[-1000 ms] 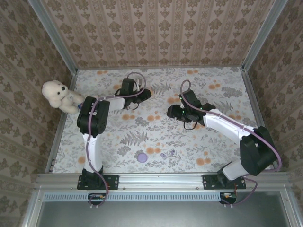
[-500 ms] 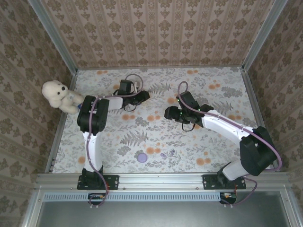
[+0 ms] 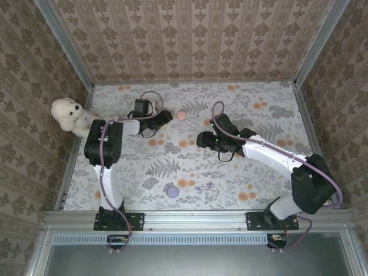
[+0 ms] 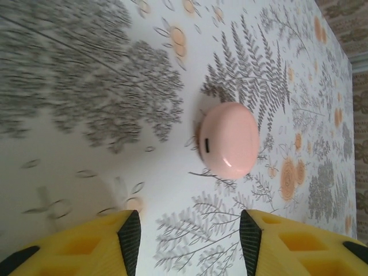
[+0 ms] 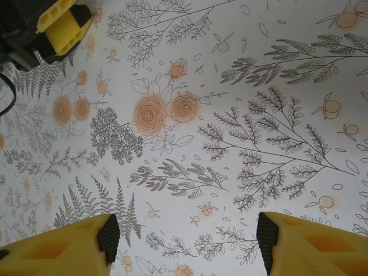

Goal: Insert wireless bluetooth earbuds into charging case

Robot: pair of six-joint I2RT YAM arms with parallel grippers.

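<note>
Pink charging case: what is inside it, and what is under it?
The pink charging case is shut, so its inside is hidden; earbuds cannot be confirmed. Under it lies the floral table cover. The left gripper stands open, apart from it.

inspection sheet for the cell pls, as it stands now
Surface: floral tablecloth, flat, no spills seen.
Job's things: pink case, lid shut, lying free on the cloth ahead of the left gripper.
Clutter: teddy bear at the left edge; purple disc near the front, too small to identify.
Grippers: left gripper jaws open, empty; right gripper jaws open, empty, over bare cloth.
Cables: purple cables loop off both wrists, clear of the case.
Surroundings: wallpapered walls, metal frame.
</note>
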